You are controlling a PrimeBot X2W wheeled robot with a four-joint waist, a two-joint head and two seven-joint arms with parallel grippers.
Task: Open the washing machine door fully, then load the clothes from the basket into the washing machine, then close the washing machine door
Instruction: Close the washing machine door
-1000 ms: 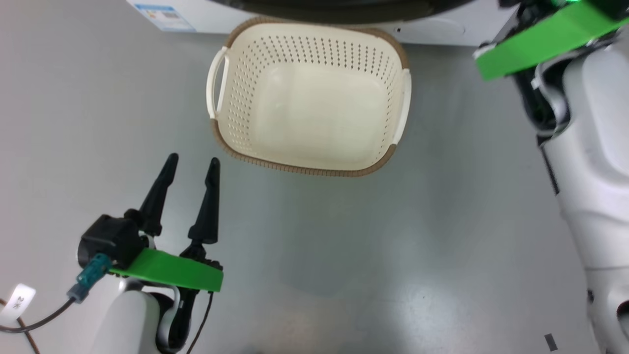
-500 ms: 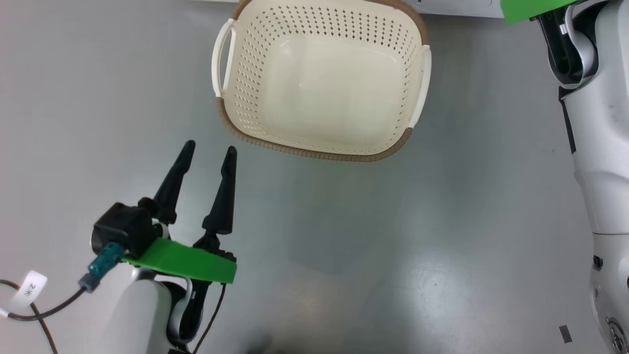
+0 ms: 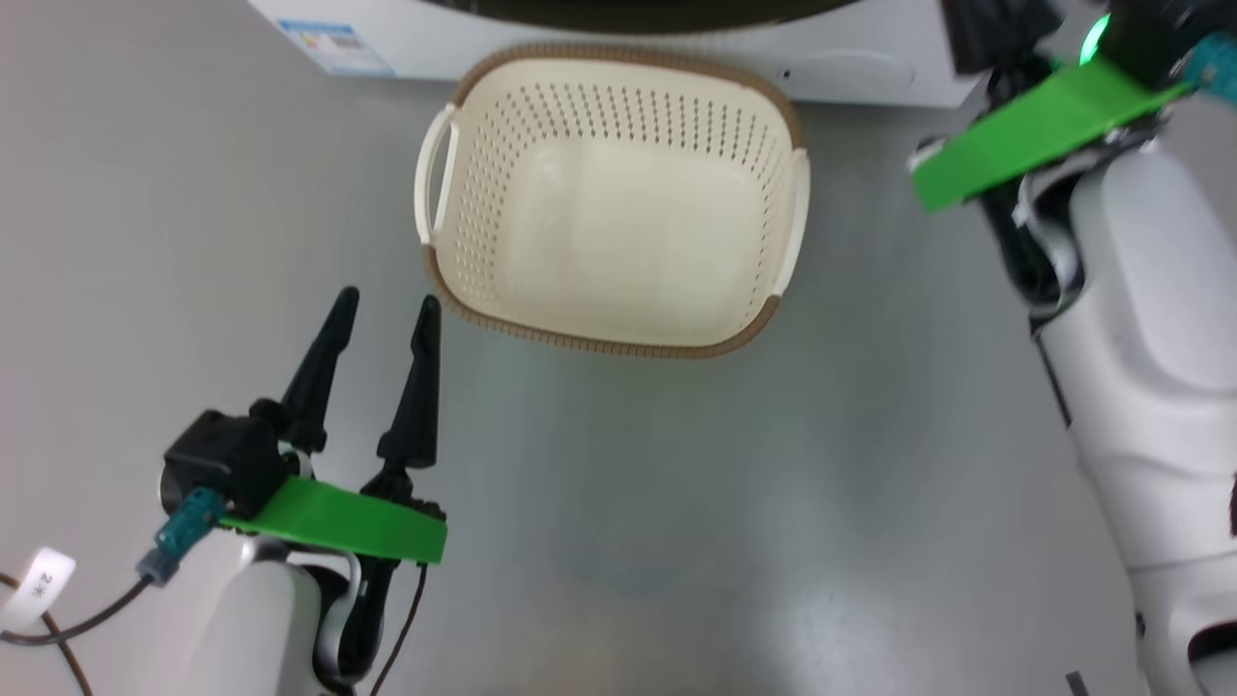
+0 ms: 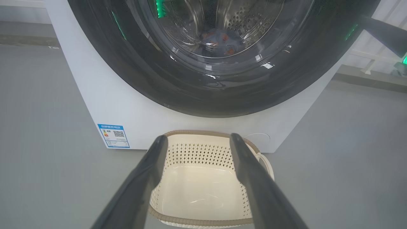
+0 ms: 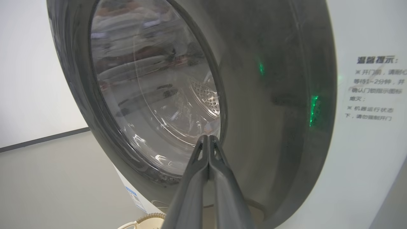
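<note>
The washing machine [image 4: 95, 95] stands white on the grey floor [image 3: 676, 503]. Its glossy black washing machine door [image 4: 222, 98] looks shut flat against the front. Through the glass, the clothes [image 4: 219, 39] lie low in the steel drum, a blue bundle with orange-brown marks.

At the lower front corner is a blue sticker [image 4: 113, 135] with a QR code, its print too small to read. Beside the door, a notice [image 5: 375, 89] is headed 温馨提示 in dark grey, with grey Chinese lines below cut off at the edge.

The cream basket [image 3: 599, 343] sits on the floor just before the machine. The left gripper [image 3: 387, 298] hangs near its corner, fingers spread apart and holding nothing. The right gripper [image 5: 208, 136] has its fingers pressed together, tips up near the door's glass; I cannot tell whether they touch it. A white tag [image 3: 39, 585] on the left arm's cable seems to read 2米.
</note>
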